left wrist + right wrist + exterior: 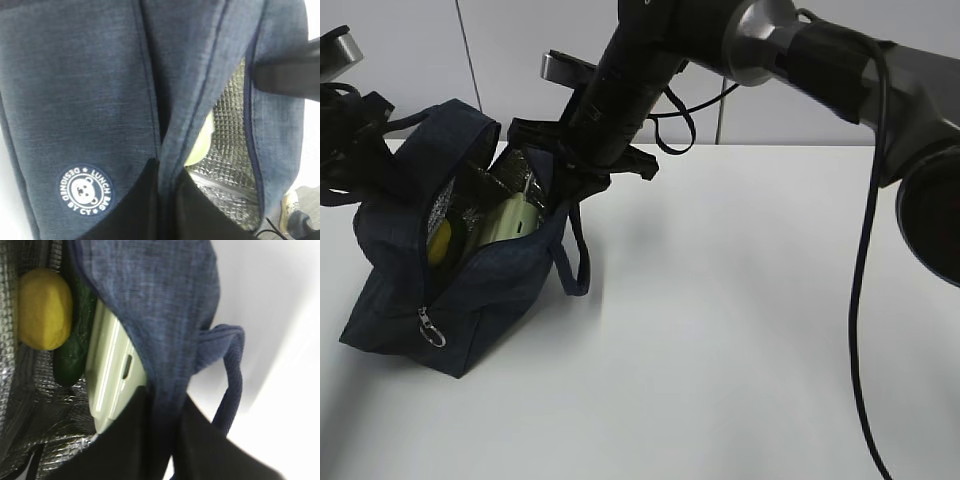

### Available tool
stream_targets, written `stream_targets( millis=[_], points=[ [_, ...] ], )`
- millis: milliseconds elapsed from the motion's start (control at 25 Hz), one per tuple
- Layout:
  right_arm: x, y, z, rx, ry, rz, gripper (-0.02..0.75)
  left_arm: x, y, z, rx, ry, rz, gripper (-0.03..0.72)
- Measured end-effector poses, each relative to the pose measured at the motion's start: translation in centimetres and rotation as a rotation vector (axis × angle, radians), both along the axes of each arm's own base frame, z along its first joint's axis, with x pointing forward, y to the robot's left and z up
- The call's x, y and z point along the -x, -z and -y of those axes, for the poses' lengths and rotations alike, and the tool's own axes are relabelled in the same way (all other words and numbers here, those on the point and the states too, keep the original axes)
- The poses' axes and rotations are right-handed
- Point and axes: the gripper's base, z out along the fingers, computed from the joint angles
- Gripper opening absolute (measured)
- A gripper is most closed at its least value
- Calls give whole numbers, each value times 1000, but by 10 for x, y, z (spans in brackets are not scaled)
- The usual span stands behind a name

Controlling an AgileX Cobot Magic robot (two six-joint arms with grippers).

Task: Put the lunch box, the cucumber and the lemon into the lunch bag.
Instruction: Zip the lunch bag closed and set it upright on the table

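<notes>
Your lunch bag (470, 290) sits tilted on the table (740, 350), mouth open toward upper right; inside, cucumber (75, 357) lies between lemon (44, 309) and lunch box (112, 375), their long axes parallel. Your right gripper (162, 430) pinches the bag's wall just beside the lunch box, and your left gripper (167, 200) is pressed together on the opposite wall.

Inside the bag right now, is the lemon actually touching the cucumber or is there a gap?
Touching. In the right wrist view the lemon lies directly against the cucumber with no gap, both beside the lunch box inside the lunch bag.

Open navy lunch bag (470, 290) holds lemon (44, 309), cucumber (70, 360) and green-lidded lunch box (110, 375).
</notes>
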Motion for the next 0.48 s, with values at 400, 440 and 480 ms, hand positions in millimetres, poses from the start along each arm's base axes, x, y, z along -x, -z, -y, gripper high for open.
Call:
stream_targets(
  millis=[400,440,480],
  points=[
    [-1,-4,4,49,-47,59,1,3,-7,10,138,3,-45,-8],
    [0,-9,7,70,-50,80,1,3,-8,12,164,1,-48,-8],
    [0,-14,9,87,-55,97,1,3,-10,14,185,-2,-49,-8]
  ],
)
